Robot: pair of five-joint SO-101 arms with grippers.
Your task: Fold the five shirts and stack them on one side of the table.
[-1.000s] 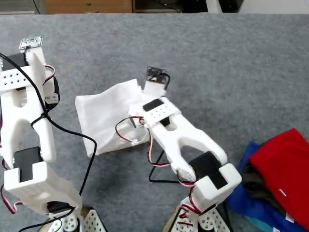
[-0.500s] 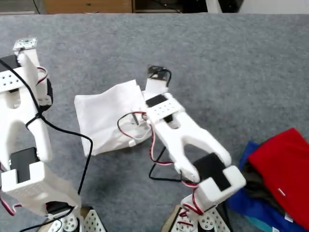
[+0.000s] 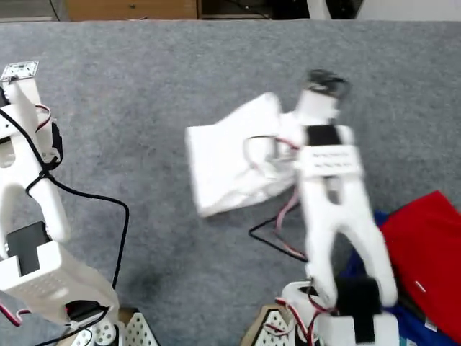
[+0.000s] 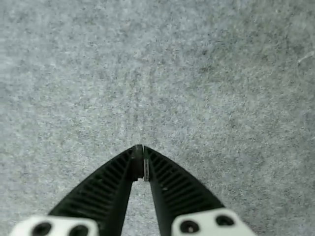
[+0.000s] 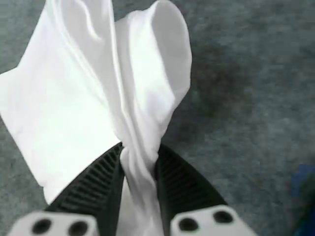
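Observation:
A folded white shirt (image 3: 230, 162) hangs partly lifted over the middle of the grey table, one edge bunched between the fingers of my right gripper (image 5: 139, 160), which is shut on the white shirt (image 5: 98, 93). In the high view the right arm (image 3: 328, 173) stands just right of the shirt. My left gripper (image 4: 139, 162) is shut with nothing in it, over bare carpet at the far left, where the left arm (image 3: 25, 144) stands. A stack of shirts lies at the right edge, a red shirt (image 3: 425, 245) on top over a blue shirt (image 3: 360, 270).
Grey carpet-like table surface (image 3: 144, 79) lies open at the back and between the arms. A black cable (image 3: 270, 238) trails on the table near the right arm's base. Wooden furniture (image 3: 130, 9) runs beyond the far edge.
The right arm has swung to the right, dragging the white shirt with it toward the stack. The left arm has drawn back a little toward the left edge.

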